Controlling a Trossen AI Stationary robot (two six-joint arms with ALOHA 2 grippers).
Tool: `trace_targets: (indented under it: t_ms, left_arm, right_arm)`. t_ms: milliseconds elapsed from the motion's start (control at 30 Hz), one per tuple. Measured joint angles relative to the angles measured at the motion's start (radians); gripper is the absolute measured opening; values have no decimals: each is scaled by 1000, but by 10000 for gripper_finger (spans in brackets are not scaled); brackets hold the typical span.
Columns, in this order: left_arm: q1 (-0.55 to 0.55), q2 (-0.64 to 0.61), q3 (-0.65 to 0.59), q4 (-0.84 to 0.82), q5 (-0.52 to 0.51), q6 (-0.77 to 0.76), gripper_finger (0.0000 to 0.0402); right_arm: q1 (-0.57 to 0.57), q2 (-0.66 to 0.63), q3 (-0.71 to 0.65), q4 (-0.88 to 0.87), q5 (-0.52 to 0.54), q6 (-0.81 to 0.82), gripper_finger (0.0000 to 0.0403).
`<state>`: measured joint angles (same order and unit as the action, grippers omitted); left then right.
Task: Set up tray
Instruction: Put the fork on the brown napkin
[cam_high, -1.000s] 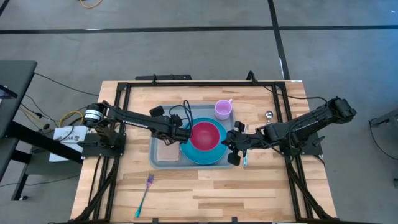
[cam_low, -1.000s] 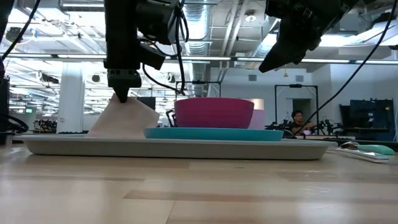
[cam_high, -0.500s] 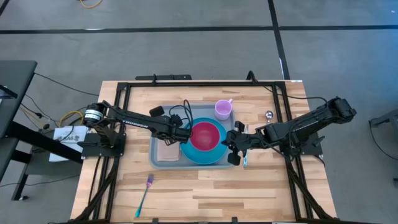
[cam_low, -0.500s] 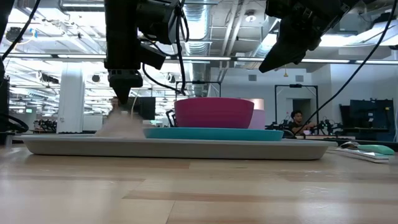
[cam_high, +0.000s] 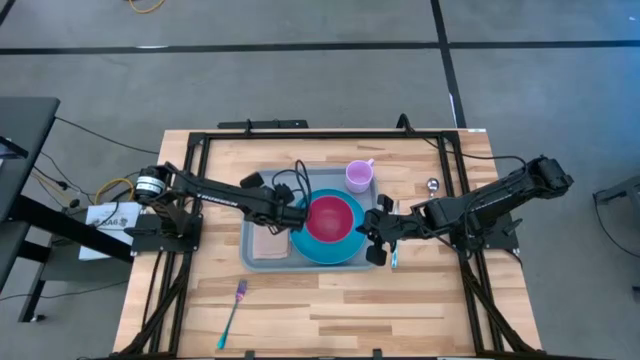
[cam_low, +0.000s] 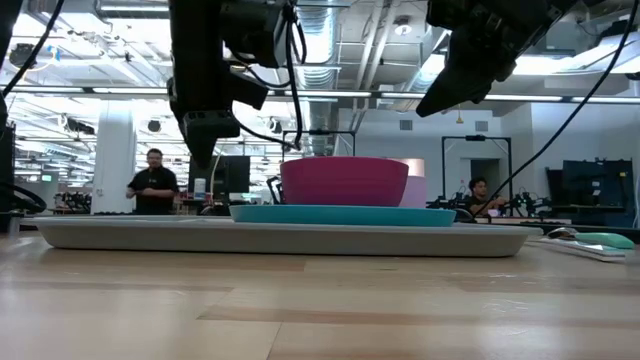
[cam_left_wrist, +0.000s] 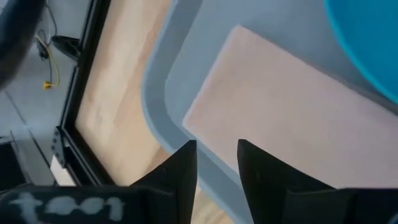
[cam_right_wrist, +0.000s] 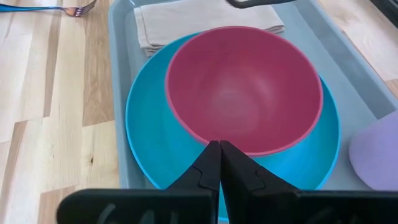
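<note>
The pale grey-blue tray (cam_high: 256, 200) lies mid-table. On it rest a blue plate (cam_high: 345, 250) bearing a pink bowl (cam_high: 333, 218), a purple cup (cam_high: 359, 176) and a pinkish-beige napkin (cam_high: 270, 243), which lies flat at the tray's left (cam_left_wrist: 273, 112). My left gripper (cam_left_wrist: 216, 167) hangs open just above the napkin's corner, clear of it in the low view (cam_low: 203, 158). My right gripper (cam_right_wrist: 219, 152) is shut, raised over the plate's right rim (cam_high: 375, 245), touching nothing.
A purple-headed fork (cam_high: 233, 308) lies on the wood near the front left. A teal-handled utensil (cam_high: 393, 258) lies just right of the tray, and a small metal piece (cam_high: 432, 185) farther back right. People stand in the room beyond (cam_low: 153, 182).
My left gripper has opened and let go of the napkin. The napkin's raised part, held up like a tent a second ago, has dropped and now lies flat on the tray. The right arm has kept still.
</note>
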<state>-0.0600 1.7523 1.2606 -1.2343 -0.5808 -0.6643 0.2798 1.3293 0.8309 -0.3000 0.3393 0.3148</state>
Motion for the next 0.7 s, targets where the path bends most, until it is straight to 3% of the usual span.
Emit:
trace_targets:
  t_ms: [167, 367, 567, 700]
  left_arm:
    - [-33, 0, 0, -5, 54, -21, 107]
    - [-108, 0, 9, -54, 245, -129, 107]
    - [-259, 0, 67, -149, 382, -265, 107]
    - [-398, 0, 113, -176, 439, -450, 107]
  right_arm:
    - [-19, 0, 0, 0, 1, 0, 1]
    - [-43, 0, 0, 0, 1, 0, 1]
    - [-60, 0, 0, 0, 1, 0, 1]
    - [-70, 0, 0, 8, 2, 0, 1]
